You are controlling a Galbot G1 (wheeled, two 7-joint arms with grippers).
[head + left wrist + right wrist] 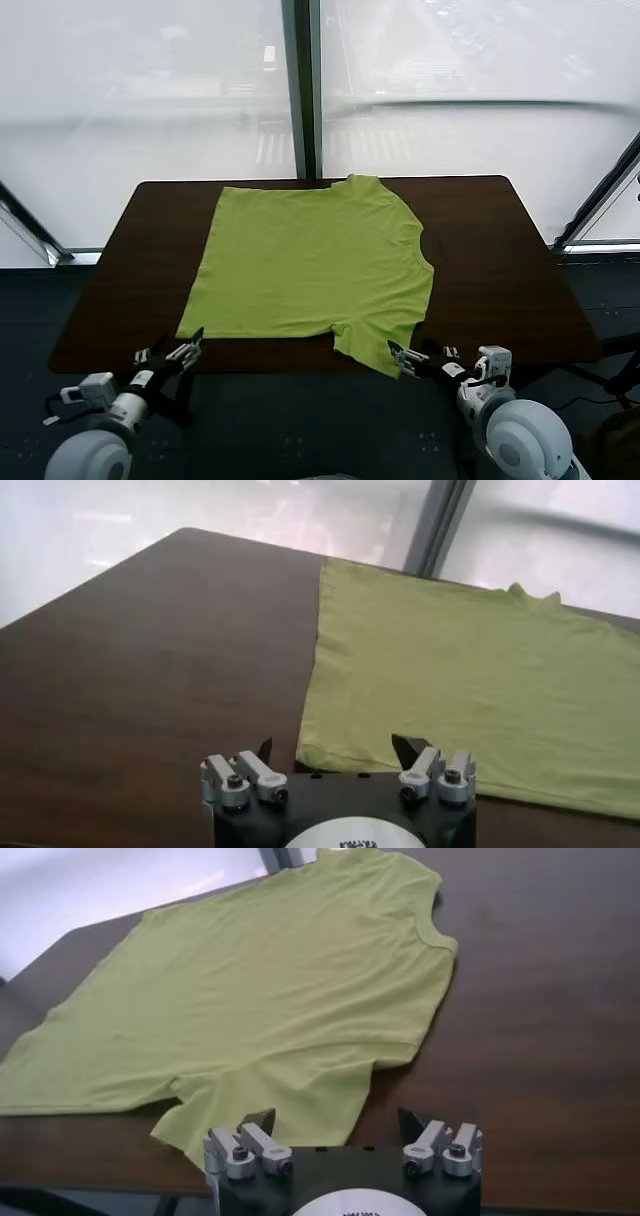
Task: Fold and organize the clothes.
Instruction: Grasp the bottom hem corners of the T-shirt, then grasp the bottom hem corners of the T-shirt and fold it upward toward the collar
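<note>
Thin, limp T-shirt lies flat on bench; pinch hem corner at 7 o'clock and sleeve at 5; left end effector and right end effector both spread, empty.

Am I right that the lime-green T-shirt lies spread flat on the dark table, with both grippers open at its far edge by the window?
Not the far edge. In the head view the left gripper and right gripper sit open at the near edge, by the T-shirt's hem corner and near sleeve. The T-shirt does lie spread flat on the dark table.
</note>
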